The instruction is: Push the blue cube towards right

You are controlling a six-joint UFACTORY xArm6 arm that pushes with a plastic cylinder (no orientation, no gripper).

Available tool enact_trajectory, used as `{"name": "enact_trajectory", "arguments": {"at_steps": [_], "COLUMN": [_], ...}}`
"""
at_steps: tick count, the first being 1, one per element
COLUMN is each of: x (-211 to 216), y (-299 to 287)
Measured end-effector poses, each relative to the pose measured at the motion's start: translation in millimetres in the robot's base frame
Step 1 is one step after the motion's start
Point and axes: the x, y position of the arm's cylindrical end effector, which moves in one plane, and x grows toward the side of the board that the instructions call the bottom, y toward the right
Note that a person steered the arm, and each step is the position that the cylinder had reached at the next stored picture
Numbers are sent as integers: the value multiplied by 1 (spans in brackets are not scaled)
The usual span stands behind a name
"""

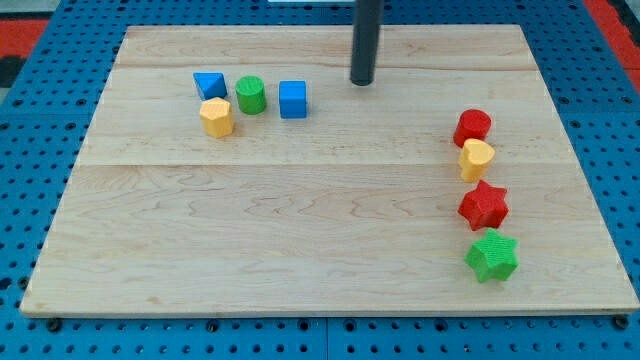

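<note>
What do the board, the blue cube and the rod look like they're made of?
The board looks like pale wood with a smooth finish: grain lines and plank seams show. The blue cube seems to be matte plastic, flat in colour; the green star shows fine ridges, so perhaps printed. The rod, down to my tip, is dark and matte, metal or plastic; I cannot tell which.

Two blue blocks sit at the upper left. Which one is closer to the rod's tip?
The blue cube, the rightmost of that cluster, just left of my tip. The other blue block lies farther left, beyond the green cylinder.
</note>
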Motion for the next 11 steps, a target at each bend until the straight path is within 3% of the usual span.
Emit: {"name": "enact_trajectory", "arguments": {"at_steps": [2, 3, 4, 6, 9, 10, 11], "x": [81, 96, 77, 28, -35, -40, -19], "y": [-83, -119, -132, -75, -75, -44, 9]}}
